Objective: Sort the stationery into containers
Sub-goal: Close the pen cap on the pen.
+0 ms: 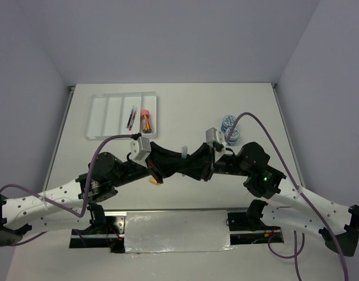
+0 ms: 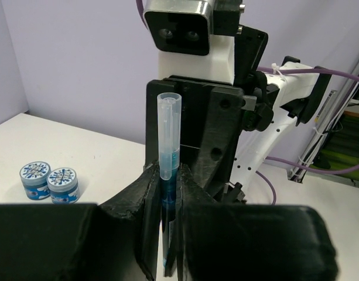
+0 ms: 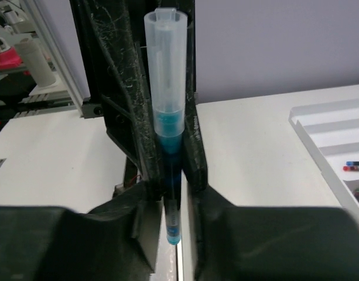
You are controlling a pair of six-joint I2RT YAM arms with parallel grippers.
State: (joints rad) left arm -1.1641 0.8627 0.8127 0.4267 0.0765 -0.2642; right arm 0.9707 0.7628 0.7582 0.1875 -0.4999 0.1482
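A blue pen with a clear pale cap [image 1: 185, 151] stands upright between both grippers over the table's middle. My left gripper [image 2: 167, 175] is shut on its blue barrel [image 2: 168, 158]; in the top view it [image 1: 178, 163] reaches in from the left. My right gripper [image 3: 170, 193] faces it from the right [image 1: 194, 163], with its jaws slightly apart around the pen's lower end [image 3: 174, 228] and a thin gap beside it. The white four-compartment tray [image 1: 97, 117] lies far left, holding thin pens [image 1: 131, 118] and a pink-capped orange piece [image 1: 146, 120].
Two round blue-lidded tubs [image 1: 230, 130] sit right of centre, also in the left wrist view [image 2: 49, 181]. A small orange piece [image 1: 155, 182] lies under the left arm. The tray's corner [image 3: 325, 129] with pen tips [image 3: 355, 165] shows at the right wrist view's edge.
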